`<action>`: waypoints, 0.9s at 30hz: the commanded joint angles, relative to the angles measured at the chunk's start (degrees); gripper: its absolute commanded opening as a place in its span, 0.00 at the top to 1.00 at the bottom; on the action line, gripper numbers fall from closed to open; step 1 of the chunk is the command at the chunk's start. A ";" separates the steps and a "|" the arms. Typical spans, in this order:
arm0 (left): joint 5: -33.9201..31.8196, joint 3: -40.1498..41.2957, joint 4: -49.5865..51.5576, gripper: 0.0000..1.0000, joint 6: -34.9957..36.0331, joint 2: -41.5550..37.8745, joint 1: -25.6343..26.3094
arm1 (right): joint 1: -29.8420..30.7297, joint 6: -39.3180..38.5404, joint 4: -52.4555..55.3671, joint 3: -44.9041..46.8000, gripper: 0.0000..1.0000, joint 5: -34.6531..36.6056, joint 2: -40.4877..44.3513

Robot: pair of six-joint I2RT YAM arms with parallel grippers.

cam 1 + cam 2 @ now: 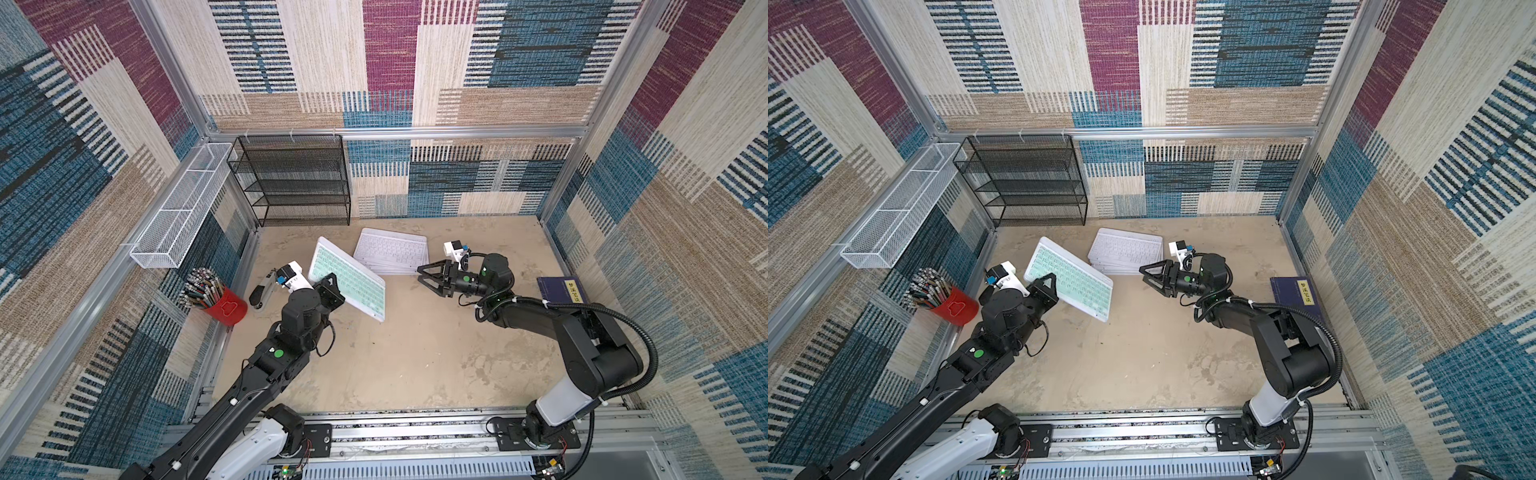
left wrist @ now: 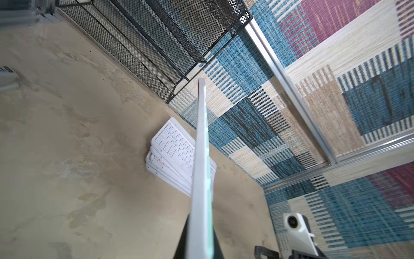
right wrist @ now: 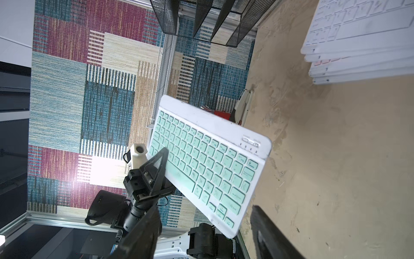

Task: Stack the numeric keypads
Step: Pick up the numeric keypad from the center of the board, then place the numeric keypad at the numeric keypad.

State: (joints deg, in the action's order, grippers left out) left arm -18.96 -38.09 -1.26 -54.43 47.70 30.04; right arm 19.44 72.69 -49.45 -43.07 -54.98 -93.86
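A mint green keypad (image 1: 353, 278) (image 1: 1075, 278) hangs tilted above the table, with my left gripper (image 1: 332, 286) (image 1: 1052, 277) shut on its near long edge. The left wrist view shows it edge-on (image 2: 201, 157) between the fingers of the left gripper (image 2: 199, 237). A stack of several keypads (image 1: 390, 251) (image 1: 1127, 249) (image 2: 172, 152) with a white one on top lies at the back middle. My right gripper (image 1: 419, 275) (image 1: 1142, 274) (image 3: 206, 208) hovers just right of the stack's front corner, open and holding nothing, facing the mint keypad (image 3: 208, 161).
A black mesh shelf (image 1: 295, 178) stands at the back left, and a white wire basket (image 1: 178, 208) hangs on the left wall. A red cup of pens (image 1: 224, 305) and a stapler (image 1: 262, 291) sit left of the left arm. A dark blue book (image 1: 561, 289) lies at the right.
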 commanded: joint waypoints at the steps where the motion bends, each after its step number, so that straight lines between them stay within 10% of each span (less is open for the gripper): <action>1: 5.90 1.49 -11.37 1.00 -7.39 0.74 -1.33 | 0.24 2.52 -5.39 0.94 0.33 -1.40 -0.35; 20: 14.59 7.87 -31.15 1.00 -20.43 6.99 -4.11 | 3.19 8.09 -10.80 -1.08 0.36 -1.04 -5.28; 27: 15.80 9.08 -35.76 1.00 -22.12 8.77 -4.96 | 3.59 10.89 -14.35 -2.82 0.53 -1.27 -7.35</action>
State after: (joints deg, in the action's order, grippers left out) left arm -4.27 -29.04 -29.19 -74.85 56.55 25.36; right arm 22.94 81.73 -59.27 -45.28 -55.53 -100.95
